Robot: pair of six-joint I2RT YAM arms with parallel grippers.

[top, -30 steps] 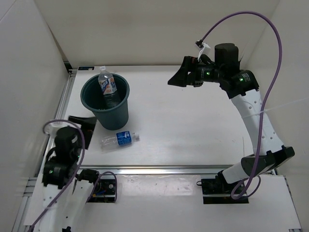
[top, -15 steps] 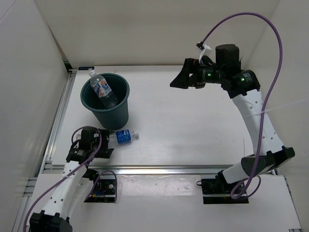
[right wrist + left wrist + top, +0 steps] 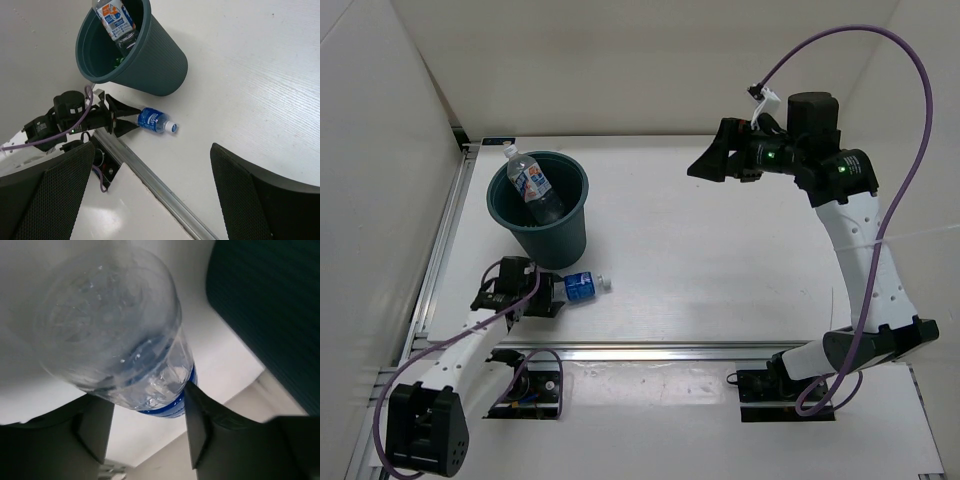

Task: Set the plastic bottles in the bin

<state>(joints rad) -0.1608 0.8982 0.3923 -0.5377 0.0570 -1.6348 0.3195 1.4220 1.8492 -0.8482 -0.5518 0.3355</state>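
A clear plastic bottle with a blue label (image 3: 582, 287) lies on the table just in front of the bin (image 3: 556, 240), its white cap pointing right. My left gripper (image 3: 552, 297) is closing on its base end. In the left wrist view both fingers (image 3: 198, 426) press the bottle (image 3: 115, 335), with the bin's ribbed wall (image 3: 270, 315) at the right. A bottle with a white, red and blue label (image 3: 531, 181) leans inside the bin, neck over the left rim. Something green (image 3: 120, 60) shows deep in the bin. My right gripper (image 3: 705, 165) hangs open, high over the far right.
A metal rail (image 3: 720, 350) runs along the table's near edge, just in front of the left gripper. White walls close off the left, back and right. The right wrist view looks down on the bin (image 3: 155, 65), the lying bottle (image 3: 155, 121) and the left gripper (image 3: 122, 120).
My left arm came down to the lying bottle and is closing on its base. The bottle in the bin tipped toward the left rim. The right arm drifted slightly right.
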